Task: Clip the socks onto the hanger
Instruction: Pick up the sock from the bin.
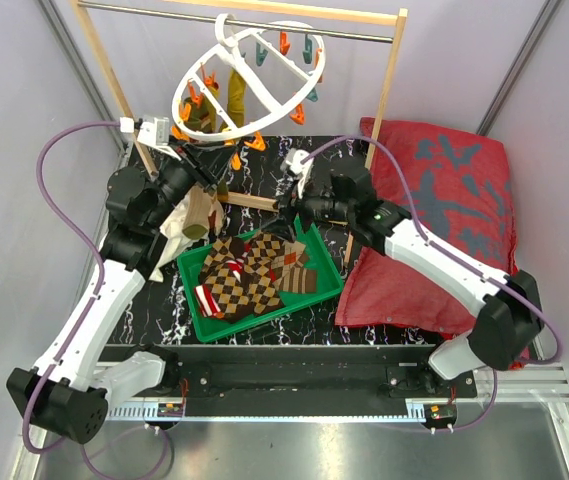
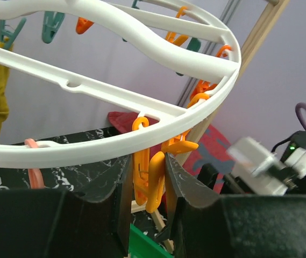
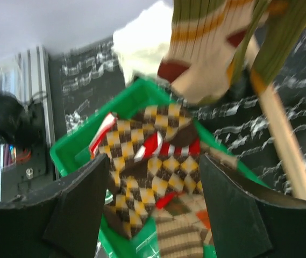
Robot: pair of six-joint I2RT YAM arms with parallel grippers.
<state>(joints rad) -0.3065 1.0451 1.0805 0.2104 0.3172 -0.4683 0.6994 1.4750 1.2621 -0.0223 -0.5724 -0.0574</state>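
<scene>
1. Looking down from the top cam, we see the hanger (image 1: 249,85), a white ring w/ orange & teal clips. It hangs by its hook on the metal rod (image 1: 144,11) of the wooden rack (image 1: 385,90), and it is tilted.
2. One olive-yellow sock (image 1: 236,95) hangs down inside the ring.
3. The L gripper (image 2: 148,174) is up at the low edge of the ring. Its fingers (image 2: 121,204) are pressed in on an orange clip (image 2: 154,185) that hangs from the rim, pinching it from both sides.
4. The R gripper (image 3: 150,193) is spread wide w/ nothing btwn its fingers (image 3: 83,204). It hangs over the far edge of the green tray (image 1: 186,275).
5. Most of the socks (image 1: 254,272) lie piled in that tray. There are brown-orange-cream diamond ones & a red-and-white striped one (image 1: 207,298).
6. In the R wrist cam a striped sock (image 3: 201,59) w/ a cream toe & red heel hangs just above the tray. We can't tell what holds it.
7. A white cloth (image 1: 189,215) lies just left of the tray, by the L arm.
8. A big red cushion (image 1: 444,220) lies on the right side, under the R arm.
</scene>
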